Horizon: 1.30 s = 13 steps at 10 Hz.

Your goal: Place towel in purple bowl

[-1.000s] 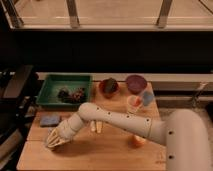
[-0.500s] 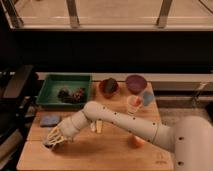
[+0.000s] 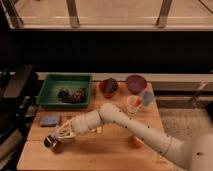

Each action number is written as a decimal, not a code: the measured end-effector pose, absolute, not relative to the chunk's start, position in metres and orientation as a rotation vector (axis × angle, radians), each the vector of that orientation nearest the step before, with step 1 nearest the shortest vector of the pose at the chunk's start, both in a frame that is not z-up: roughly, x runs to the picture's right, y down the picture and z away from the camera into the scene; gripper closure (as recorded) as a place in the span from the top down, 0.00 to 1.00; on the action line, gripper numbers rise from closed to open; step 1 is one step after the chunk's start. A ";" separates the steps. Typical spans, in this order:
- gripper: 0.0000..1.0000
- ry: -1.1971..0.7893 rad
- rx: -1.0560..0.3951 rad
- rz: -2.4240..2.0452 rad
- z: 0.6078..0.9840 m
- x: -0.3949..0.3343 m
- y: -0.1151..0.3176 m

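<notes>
Dark railing and a shadowed ledge run behind the wooden table (image 3: 105, 152); everything that matters sits on its top. The tool (image 3: 56, 141) is at the lower left of the frame, near the table's front-left corner. It is closed narrow on a small dark lump that I take for the towel (image 3: 49, 142). The cloth seems pinched, though how much is caught cannot be seen.

The purple bowl (image 3: 135, 82) stands at the upper right, well apart from the towel, so the carry runs diagonally across the table. I judge a straight lift should come first, because the front and left edges are close and a sideways drag could pull the cloth off the table.

The flat blue pad (image 3: 50, 120) lies just above the tool, and the green tray (image 3: 50, 102) sits beyond it. The bare middle of the table is the better lane.

Near the goal the room tightens. The red-orange bowl (image 3: 109, 86) sits just left of the purple one, and the pale cup (image 3: 134, 103) with a light blue item (image 3: 147, 98) stands just in front. It would be best to come in high, centre over the purple rim and let go low, so the soft cloth does not drape onto a neighbour.
</notes>
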<state>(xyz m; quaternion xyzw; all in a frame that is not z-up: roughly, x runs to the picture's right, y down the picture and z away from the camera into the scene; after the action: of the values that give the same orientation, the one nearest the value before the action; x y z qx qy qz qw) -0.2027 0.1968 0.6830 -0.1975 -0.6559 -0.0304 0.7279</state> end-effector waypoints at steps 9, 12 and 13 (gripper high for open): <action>0.02 -1.156 -0.375 0.007 0.683 -0.095 0.137; 0.02 -1.113 -0.405 0.110 0.716 -0.060 0.147; 0.02 -1.112 -0.407 0.115 0.718 -0.059 0.148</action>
<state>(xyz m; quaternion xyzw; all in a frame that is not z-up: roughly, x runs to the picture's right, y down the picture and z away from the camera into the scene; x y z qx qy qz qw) -0.0589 0.1484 0.7178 -0.1916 -0.5237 0.0541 0.8283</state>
